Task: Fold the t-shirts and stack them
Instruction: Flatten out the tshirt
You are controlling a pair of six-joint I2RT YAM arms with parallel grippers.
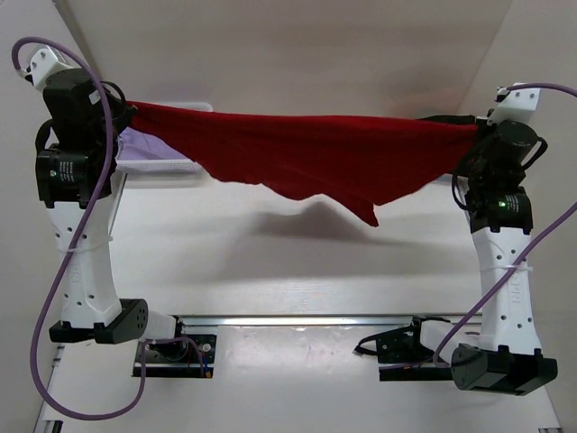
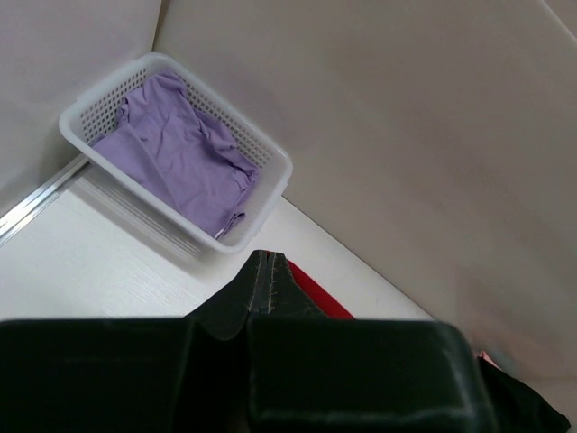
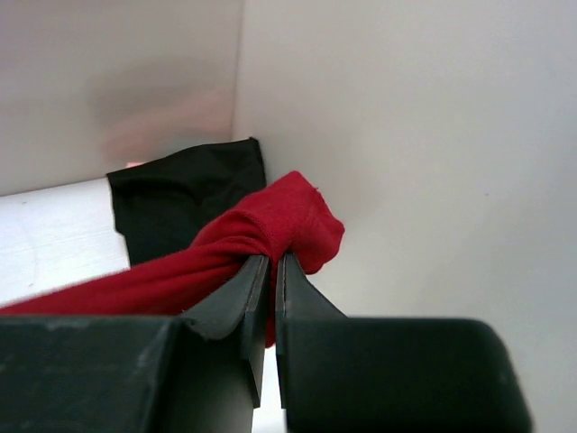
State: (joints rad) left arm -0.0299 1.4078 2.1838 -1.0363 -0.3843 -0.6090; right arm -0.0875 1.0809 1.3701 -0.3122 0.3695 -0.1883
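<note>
A deep red t-shirt (image 1: 306, 153) hangs stretched in the air between my two raised grippers, its lower edge sagging to a point at the middle right. My left gripper (image 1: 131, 110) is shut on its left end; in the left wrist view (image 2: 266, 257) only a strip of red cloth (image 2: 315, 293) shows beside the closed fingers. My right gripper (image 1: 476, 128) is shut on the right end, bunched at the fingertips (image 3: 273, 260) in the right wrist view (image 3: 279, 221). A lavender t-shirt (image 2: 180, 153) lies in the basket. A black t-shirt (image 3: 185, 203) lies at the far right corner.
A white plastic lattice basket (image 2: 270, 185) (image 1: 171, 167) stands at the far left corner against the wall, partly behind the left arm. Beige walls close in the back and both sides. A metal rail (image 1: 297, 320) runs along the near edge between the arm bases.
</note>
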